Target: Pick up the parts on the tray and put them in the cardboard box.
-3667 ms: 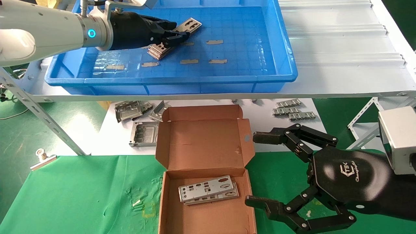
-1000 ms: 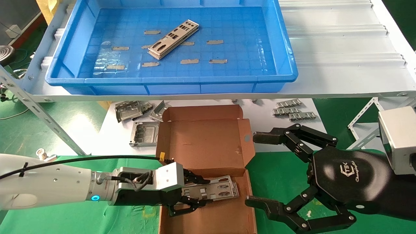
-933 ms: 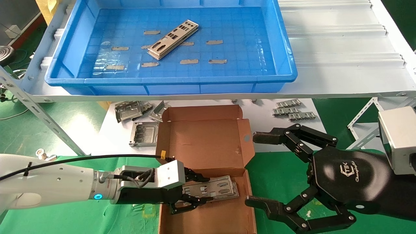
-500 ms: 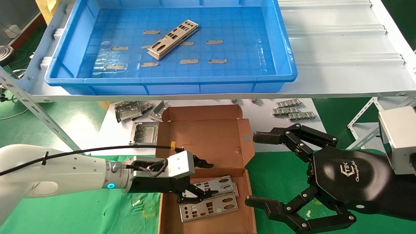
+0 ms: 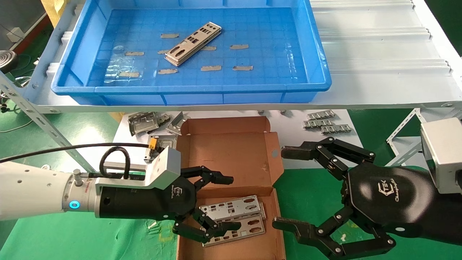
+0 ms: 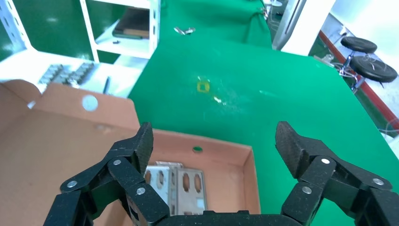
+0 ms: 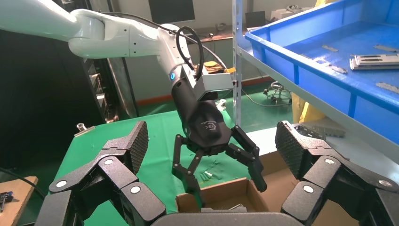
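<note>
right gripper [image 5: 288,191], black, linked fingers: nearest the camera, parked over the green cloth [image 5: 72,238] just right of the box, jaws spread wide, nothing held.

left gripper [image 5: 225,202], black, on a white arm: over the near compartment of the small shallow brown corrugated cardboard box [image 5: 231,159], fingers spread wide, nothing gripped; one finger above the hinge fold, the other low over the plates.

thin flat silver-grey punched metal plates in the box [image 5: 234,213]: at least two, overlapping on the box floor; exact count cannot be told, as the left gripper's lower finger covers one end and the stack edges merge.

box lid: laid open and flat, away from the robot, side flaps up.

boxy grey metal frames [image 5: 151,124]: about three, on the white board left of the lid, partly hidden behind the wrist camera block.

small ridged metal strips [image 5: 325,121]: three, on the white board right of the lid.

large shallow blue plastic tray [image 5: 321,72]: one, on the white shelf [image 5: 379,54] farthest off, grid floor, about eight bits of tan tape.

plates in the tray [image 5: 193,43]: one small diagonal stack; count in the stack unclear.
</note>
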Robot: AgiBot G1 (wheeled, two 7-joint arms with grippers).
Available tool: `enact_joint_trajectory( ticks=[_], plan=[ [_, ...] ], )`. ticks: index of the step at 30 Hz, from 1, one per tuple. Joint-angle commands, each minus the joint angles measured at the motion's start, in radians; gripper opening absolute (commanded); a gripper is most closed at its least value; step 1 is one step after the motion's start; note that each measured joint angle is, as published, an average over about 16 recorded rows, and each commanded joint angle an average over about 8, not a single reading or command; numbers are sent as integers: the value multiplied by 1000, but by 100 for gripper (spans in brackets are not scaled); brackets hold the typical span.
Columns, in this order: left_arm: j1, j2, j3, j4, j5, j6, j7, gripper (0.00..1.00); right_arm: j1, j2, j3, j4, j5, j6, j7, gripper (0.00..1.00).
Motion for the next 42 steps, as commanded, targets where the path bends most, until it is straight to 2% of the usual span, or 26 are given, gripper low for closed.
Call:
enact_joint_trajectory(
  ticks=[1,12,42],
  plan=[
    [1,-9,-10,2,-26,29,-5,100,0,0,0,0,0,0,0,100],
    [16,-21,-27,-24,-17,13,-13,100,0,0,0,0,0,0,0,100],
    [178,-210,-291,-299,-116,56,-137,100,0,0,0,0,0,0,0,100]
  ],
)
